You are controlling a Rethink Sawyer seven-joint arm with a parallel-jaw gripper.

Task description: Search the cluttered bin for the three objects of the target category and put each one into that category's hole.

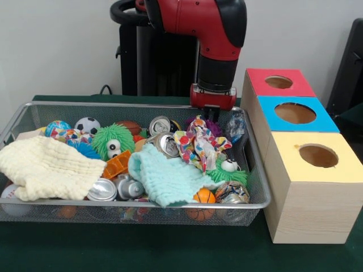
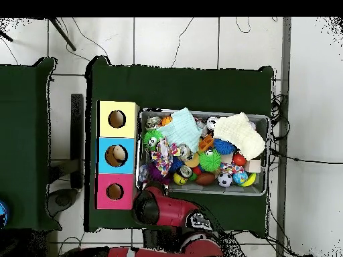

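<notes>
Silvery cans amid clutter in mesh bin

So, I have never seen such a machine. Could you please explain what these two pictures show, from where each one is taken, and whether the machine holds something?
The red and black machine is a robot arm. One picture is taken across the table, facing the robot. The other looks straight down, with the robot's base at the bottom.

On the green table stands a wire mesh bin full of clutter: silvery drink cans, toy balls, a fuzzy green toy and cloths. Beside it are three wooden boxes with round holes on top: red, blue and yellow.

The arm's gripper hangs over the bin's far edge. Its tips are hidden behind the clutter, so I cannot tell if it holds anything.
</notes>
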